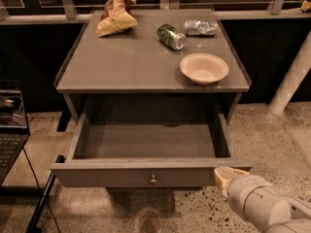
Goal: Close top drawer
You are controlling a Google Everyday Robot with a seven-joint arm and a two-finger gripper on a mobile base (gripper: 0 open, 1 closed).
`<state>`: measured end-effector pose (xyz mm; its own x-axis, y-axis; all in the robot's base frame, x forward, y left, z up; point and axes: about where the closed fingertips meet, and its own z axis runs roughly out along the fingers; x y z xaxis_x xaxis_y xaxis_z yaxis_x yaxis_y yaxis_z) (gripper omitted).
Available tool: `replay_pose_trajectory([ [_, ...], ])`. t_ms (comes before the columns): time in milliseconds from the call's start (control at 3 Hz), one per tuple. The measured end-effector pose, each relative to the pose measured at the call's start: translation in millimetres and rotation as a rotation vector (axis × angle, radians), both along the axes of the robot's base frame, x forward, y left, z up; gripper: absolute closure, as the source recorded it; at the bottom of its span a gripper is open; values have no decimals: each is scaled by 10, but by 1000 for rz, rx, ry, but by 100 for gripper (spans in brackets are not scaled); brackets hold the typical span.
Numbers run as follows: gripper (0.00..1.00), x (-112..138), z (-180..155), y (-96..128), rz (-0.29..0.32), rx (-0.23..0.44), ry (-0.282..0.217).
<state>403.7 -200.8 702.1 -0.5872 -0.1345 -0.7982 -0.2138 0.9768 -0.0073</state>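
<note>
Top drawer stands pulled far out beneath desk, knob at front centre. Hand at drawer's right front corner, touching or just beside it; pressed together. Closing apparently not begun; whole push inward left.

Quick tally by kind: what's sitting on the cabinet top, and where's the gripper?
Chip bag: 1
Green can: 1
Crumpled silver item: 1
Bowl: 1
Total: 4
Gripper: low right, at the open top drawer's front corner.
</note>
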Motion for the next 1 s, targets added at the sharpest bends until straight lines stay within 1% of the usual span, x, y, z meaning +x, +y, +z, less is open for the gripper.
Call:
replay_pose_trajectory([
  [333, 100, 137, -46, 76, 31, 16, -19],
  [667, 100, 345, -153, 99, 65, 30, -38],
  [1000, 100, 386, -198, 73, 65, 37, -38],
])
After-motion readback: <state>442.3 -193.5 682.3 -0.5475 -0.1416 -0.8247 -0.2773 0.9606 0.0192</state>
